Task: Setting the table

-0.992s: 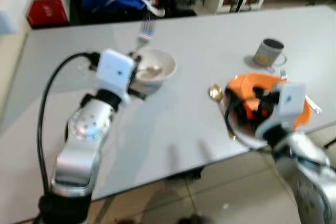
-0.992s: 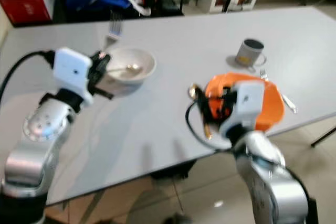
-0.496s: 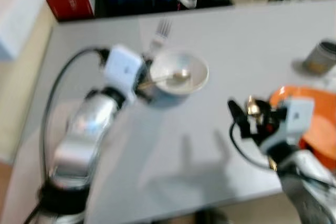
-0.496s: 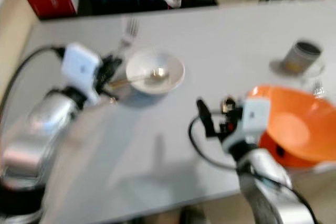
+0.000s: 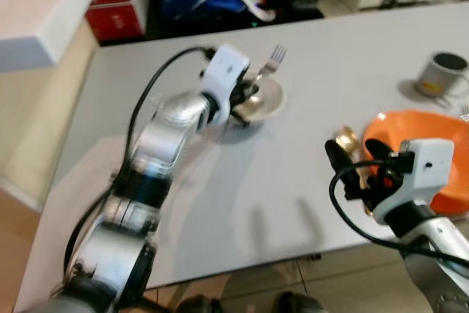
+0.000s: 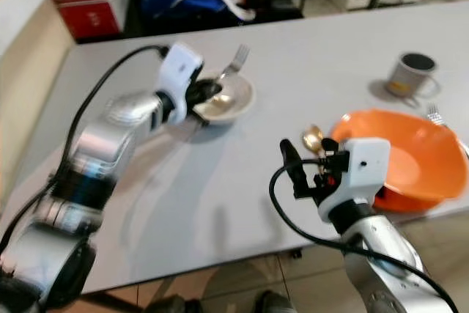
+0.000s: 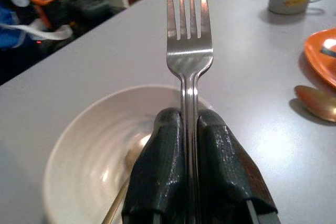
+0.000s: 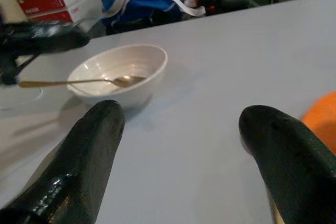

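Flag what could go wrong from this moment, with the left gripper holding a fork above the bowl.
1. The left gripper pinches the fork by its thin handle only, so it may twist or slip out.
2. The fork hangs just over the white bowl holding a gold spoon; lowering it could knock either.
3. The open right gripper sits close by the orange plate and could nudge it.

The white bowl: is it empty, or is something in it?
Not empty. A gold spoon lies in the white bowl, its handle sticking out over the rim.
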`<state>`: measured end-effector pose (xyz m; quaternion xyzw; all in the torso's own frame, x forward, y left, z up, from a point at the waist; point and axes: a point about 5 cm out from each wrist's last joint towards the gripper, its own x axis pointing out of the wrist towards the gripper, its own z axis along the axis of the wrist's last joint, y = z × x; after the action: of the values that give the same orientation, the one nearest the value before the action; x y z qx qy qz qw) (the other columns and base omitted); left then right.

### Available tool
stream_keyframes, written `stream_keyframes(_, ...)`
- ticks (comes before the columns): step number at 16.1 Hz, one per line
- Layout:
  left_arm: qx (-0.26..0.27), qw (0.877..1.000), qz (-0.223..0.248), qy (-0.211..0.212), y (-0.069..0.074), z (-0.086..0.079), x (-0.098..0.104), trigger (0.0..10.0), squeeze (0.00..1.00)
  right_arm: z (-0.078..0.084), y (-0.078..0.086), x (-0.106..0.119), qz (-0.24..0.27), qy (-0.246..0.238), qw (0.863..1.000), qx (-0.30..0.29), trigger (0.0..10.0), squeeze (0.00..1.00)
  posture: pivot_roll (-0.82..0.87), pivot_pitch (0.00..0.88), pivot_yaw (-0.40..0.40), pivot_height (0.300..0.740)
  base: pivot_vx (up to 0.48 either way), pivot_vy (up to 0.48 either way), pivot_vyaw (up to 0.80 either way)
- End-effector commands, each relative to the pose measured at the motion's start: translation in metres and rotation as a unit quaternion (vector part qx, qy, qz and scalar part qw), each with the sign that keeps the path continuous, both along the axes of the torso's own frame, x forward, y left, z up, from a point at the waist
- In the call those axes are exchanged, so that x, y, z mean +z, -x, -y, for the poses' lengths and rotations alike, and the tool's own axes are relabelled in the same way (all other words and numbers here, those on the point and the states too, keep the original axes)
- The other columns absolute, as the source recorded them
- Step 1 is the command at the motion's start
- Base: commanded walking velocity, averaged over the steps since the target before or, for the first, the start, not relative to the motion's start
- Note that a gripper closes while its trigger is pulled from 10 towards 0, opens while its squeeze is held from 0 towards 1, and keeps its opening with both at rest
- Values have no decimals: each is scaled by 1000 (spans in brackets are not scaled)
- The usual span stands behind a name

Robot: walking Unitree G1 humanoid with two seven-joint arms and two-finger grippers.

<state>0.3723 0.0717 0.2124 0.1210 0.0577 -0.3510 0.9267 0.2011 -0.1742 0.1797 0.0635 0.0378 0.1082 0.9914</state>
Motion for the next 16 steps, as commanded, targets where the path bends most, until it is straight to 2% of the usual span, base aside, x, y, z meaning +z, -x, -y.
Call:
stream_keyframes(1,3,1000,-10,0,-5,-4,-2,10000,0,-5,4,5,2,-3,1000,18,10000,0,-101,79,86,740,0,0,0)
stream_keyframes(2,10,1000,-27,-12,-15,-3,-1,10000,0,-9,7,5,-7,2,999,37,10000,0,-107,86,88,740,0,0,0)
stream_keyframes(3,30,998,-35,-53,-25,-8,-2,10000,0,-13,11,4,-23,10,998,58,10000,0,-114,92,89,740,0,0,0)
stream_keyframes(4,44,996,-36,-71,-28,-12,-3,10000,0,-14,14,3,-31,17,997,68,10000,0,-118,96,90,740,0,0,0)
stream_keyframes(7,65,994,-44,-73,-35,-23,0,10000,0,-14,18,3,-43,28,995,80,10000,0,-120,99,87,740,0,0,0)
stream_keyframes(9,51,994,-58,-73,-34,-24,-2,10000,0,-14,20,3,-48,32,995,85,10000,0,-119,99,82,740,0,0,0)
stream_keyframes(11,12,992,-77,-96,-31,-21,-10,10000,0,-14,20,3,-56,40,993,100,10000,0,-122,96,72,740,0,0,0)
stream_keyframes(16,5,993,-64,-104,-34,-11,-8,10000,0,-15,22,5,-63,48,989,123,10000,0,-135,93,76,740,0,0,0)
